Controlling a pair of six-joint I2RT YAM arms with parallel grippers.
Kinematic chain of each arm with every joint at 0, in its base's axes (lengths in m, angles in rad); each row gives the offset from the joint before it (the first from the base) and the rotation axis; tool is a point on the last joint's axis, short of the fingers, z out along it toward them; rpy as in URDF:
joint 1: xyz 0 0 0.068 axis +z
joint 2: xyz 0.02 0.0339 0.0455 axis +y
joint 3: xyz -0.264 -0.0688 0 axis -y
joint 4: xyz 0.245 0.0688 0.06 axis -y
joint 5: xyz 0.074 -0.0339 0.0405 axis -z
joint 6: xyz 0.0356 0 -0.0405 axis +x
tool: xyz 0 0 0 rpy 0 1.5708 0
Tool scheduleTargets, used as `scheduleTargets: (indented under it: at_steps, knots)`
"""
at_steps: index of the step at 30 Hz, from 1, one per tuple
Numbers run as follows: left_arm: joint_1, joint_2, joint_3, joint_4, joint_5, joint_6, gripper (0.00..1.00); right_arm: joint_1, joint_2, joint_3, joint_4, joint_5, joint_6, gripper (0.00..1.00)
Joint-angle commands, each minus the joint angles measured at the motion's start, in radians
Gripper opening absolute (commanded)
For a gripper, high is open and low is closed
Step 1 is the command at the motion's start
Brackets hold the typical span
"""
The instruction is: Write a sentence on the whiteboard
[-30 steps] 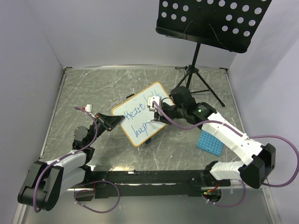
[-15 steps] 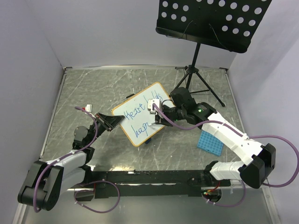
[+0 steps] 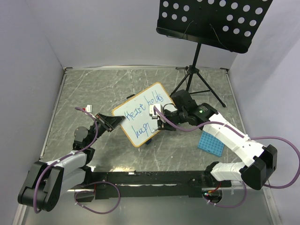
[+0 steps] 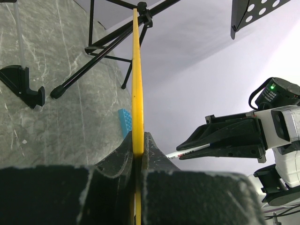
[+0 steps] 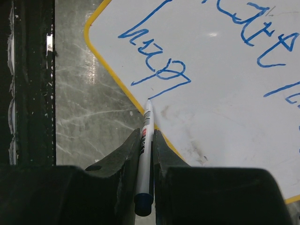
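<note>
The whiteboard (image 3: 133,118) stands tilted in mid-table, thin edge on in the left wrist view (image 4: 137,70). My left gripper (image 3: 114,123) (image 4: 138,140) is shut on the left edge of its yellow frame. The sentence (image 3: 146,107) is blue cursive in two lines, partly seen in the right wrist view (image 5: 154,70). My right gripper (image 3: 157,123) (image 5: 146,133) is shut on a white marker (image 5: 146,140) (image 4: 190,151). The marker's tip touches the whiteboard (image 5: 225,117) at the end of the lower word, close to the frame.
A black perforated music stand (image 3: 213,21) rises at the back right, its tripod legs (image 3: 197,79) spread behind the board. A blue grid tray (image 3: 210,142) lies under my right forearm. A small black foot (image 4: 23,84) sits on the marbled table.
My right gripper has carried the marker a little down within the lower line to the end of the lower word, uncovering the upper line's second word. The left gripper and the board have stayed put.
</note>
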Motion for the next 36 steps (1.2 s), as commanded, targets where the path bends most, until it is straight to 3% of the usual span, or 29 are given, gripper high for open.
scheduleTargets:
  at_steps: [1, 17, 36]
  knots:
    - [0.002, -0.003, 0.026, 0.180, -0.012, -0.039, 0.01, -0.003, -0.020, 0.009, -0.021, -0.026, -0.015, 0.00]
    - [0.002, -0.022, 0.018, 0.167, -0.012, -0.036, 0.01, -0.006, 0.003, 0.059, 0.168, 0.074, 0.109, 0.00]
    - [0.005, -0.016, 0.020, 0.180, -0.010, -0.040, 0.01, -0.017, 0.016, 0.052, 0.194, 0.155, 0.132, 0.00]
